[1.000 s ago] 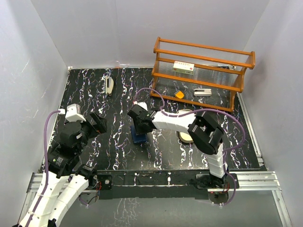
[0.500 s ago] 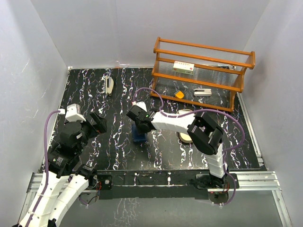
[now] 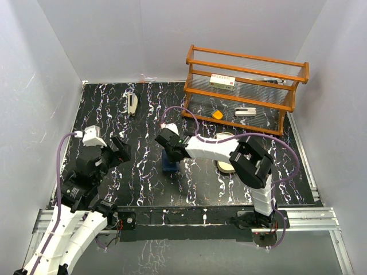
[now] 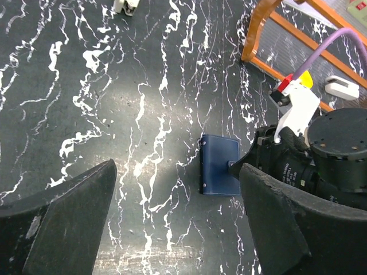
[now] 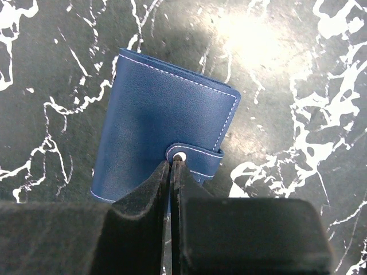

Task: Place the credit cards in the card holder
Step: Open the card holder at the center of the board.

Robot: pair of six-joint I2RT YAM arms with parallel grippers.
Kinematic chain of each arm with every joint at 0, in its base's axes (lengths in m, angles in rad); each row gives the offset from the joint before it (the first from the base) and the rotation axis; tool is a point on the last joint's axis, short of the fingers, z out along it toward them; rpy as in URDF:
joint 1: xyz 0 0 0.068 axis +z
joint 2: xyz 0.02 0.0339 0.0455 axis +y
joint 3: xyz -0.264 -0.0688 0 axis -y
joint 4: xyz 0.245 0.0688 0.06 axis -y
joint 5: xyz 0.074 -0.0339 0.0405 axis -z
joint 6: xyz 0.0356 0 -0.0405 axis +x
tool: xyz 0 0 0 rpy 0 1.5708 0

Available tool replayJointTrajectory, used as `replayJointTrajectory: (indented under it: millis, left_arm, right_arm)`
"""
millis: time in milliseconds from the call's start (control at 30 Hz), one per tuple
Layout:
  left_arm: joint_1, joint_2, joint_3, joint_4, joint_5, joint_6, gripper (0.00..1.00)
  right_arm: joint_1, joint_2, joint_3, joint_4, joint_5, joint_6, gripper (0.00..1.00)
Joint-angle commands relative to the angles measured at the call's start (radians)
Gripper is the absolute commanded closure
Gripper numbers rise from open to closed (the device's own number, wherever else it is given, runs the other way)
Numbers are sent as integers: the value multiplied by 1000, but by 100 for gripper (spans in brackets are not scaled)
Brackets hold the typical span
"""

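Observation:
The navy-blue card holder (image 3: 168,167) lies closed on the black marbled table, its snap tab fastened; it also shows in the left wrist view (image 4: 219,173) and the right wrist view (image 5: 166,120). My right gripper (image 3: 171,156) is low over it, and in its own view (image 5: 173,164) the jaws are shut together with the tips touching the snap tab. My left gripper (image 3: 121,150) hovers to the holder's left, and in its own view (image 4: 178,172) it is wide open and empty. No credit cards are visible.
A gold oval tray (image 3: 222,166) lies right of the holder, mostly hidden by the right arm. A wooden rack (image 3: 243,86) at the back right holds a white box (image 3: 222,82), an orange item (image 3: 217,114) and a white item (image 3: 245,112). A small white object (image 3: 132,104) lies at the back.
My left arm has shifted slightly right and forward, still open. My right gripper has stayed on the card holder with only a tiny shift.

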Motion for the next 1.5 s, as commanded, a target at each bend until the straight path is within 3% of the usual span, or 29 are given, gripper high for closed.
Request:
replayJointTrajectory:
  millis: [0,233,533,733,1033,1200,1333,1467]
  left_arm:
    - [2,51,-30,22,100,-49,16]
    - [2,205,-134,134,408,-218,29]
    - [2,302,-367,549,693,-423,38]
    - [2,353,-412,705,758,-478,46]
    - [-1,443,-410,749,777,-492,56]
    - [-1,450,-422,767,784,-501,71]
    - [-1,442,-425,752,775,-496,100]
    - [-1,442,-428,736,765,-490,100]
  right_arm:
    - [-2,-117,-71,76,12,-27,100]
    - [-2,-249,-253,238,-62,-61,100]
    - [-2,-441,-473,476,-193,-63,100]
    - [-2,-500,-528,554,-276,-6,100]
    - [-2,-516,-532,595,-345,41,100]
    - [-2,-509,-534,607,-356,49,100]
    - [-3,-502,-539,605,-351,50,100]
    - [-3,-499,-543,604,-346,53,100]
